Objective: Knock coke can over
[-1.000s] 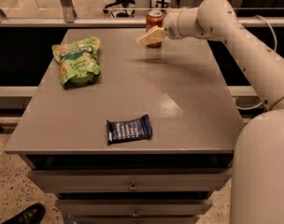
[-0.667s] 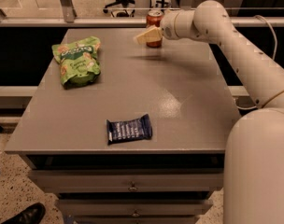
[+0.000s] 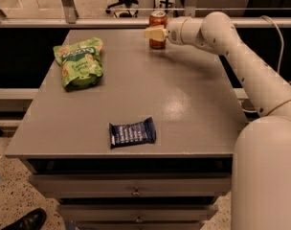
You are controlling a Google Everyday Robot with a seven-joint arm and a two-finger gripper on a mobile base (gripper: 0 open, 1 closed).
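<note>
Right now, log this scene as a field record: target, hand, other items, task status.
target: coke can, upright at the far edge of the table
hand: hand level with the can's middle, overlapping it in the camera view; contact unclear
other items: green snack bag at far left; dark blue wrapper near the front edge
task status: can not yet knocked over

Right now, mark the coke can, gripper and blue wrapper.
coke can (image 3: 158, 21): camera view, red upper body above the gripper.
gripper (image 3: 151, 33): camera view, its tip, in front of the can's middle.
blue wrapper (image 3: 132, 132): camera view, middle of its face.
</note>
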